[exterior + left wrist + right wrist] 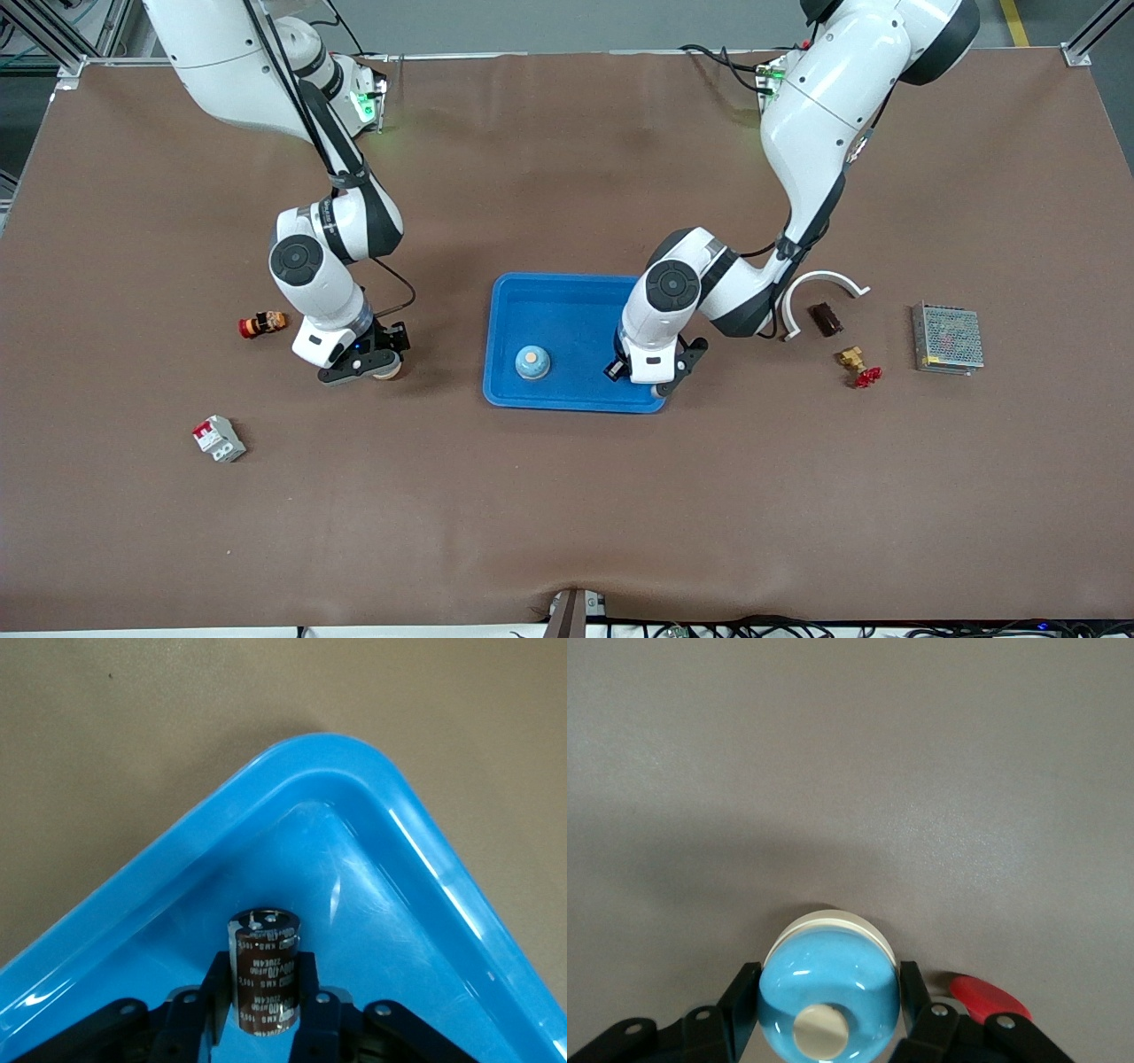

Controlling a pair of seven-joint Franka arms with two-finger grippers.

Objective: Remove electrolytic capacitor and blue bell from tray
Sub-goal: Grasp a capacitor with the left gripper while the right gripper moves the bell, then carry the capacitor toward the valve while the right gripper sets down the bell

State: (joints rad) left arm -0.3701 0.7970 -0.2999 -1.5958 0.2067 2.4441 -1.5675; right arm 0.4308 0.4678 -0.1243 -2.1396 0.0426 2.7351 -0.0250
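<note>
Brown matting covers the surface [567, 496], where a blue tray [567, 301] sits at the centre holding one blue dome bell with a cream button [532, 361]. Over the tray's corner toward the left arm's end, the left hand [263, 992] pinches a dark-brown capacitor [263, 979] lying on its side, with a silver top. Beside the tray toward the right arm's end, the right hand [828, 1005] grips a second glossy blue bell [828, 997] low over the matting.

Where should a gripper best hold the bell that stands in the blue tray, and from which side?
Probably from straight above, with the fingers across the widest part of the dome. The bell stands upright with its button on top, and the walls of the tray would hinder a side approach.
</note>
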